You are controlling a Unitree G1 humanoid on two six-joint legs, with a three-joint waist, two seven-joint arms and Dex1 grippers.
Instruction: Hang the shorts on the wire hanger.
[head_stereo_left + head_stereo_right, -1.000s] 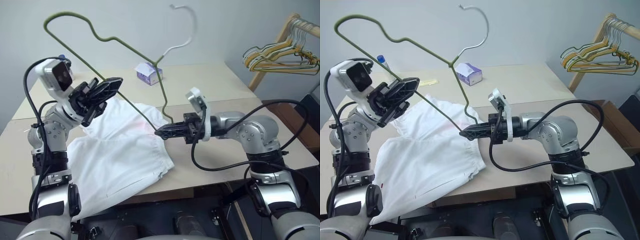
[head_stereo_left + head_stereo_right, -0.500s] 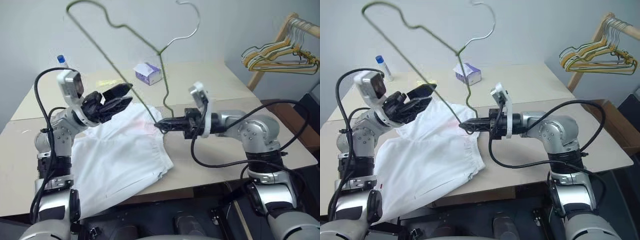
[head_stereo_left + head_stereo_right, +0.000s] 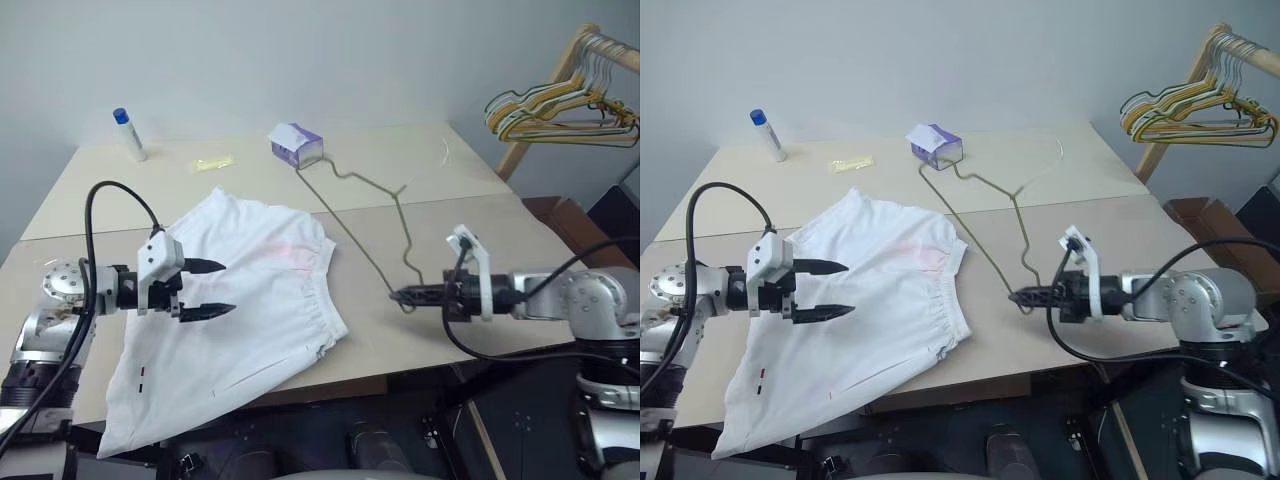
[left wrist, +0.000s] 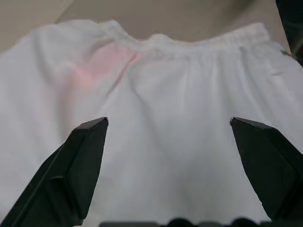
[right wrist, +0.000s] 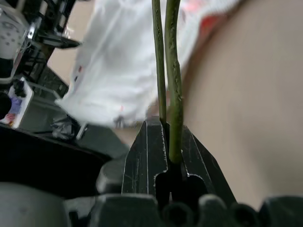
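Shorts (image 3: 245,300) matt white cloth; wire hanger (image 3: 362,222) thin metal.

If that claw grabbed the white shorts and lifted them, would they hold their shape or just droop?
Probably droop. The white cloth shorts lie flat and wrinkled, one edge sagging over the beige table, so they look soft and floppy. They seem thin and likely light. The gathered waistband may bunch when the open left claw pinches it.

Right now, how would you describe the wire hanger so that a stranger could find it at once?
Above the beige table, right of the white shorts, is one thin olive-green wire hanger. The right gripper pinches its corner. Unlike the bunched hangers on the wooden rack, it is alone and held at a slant.
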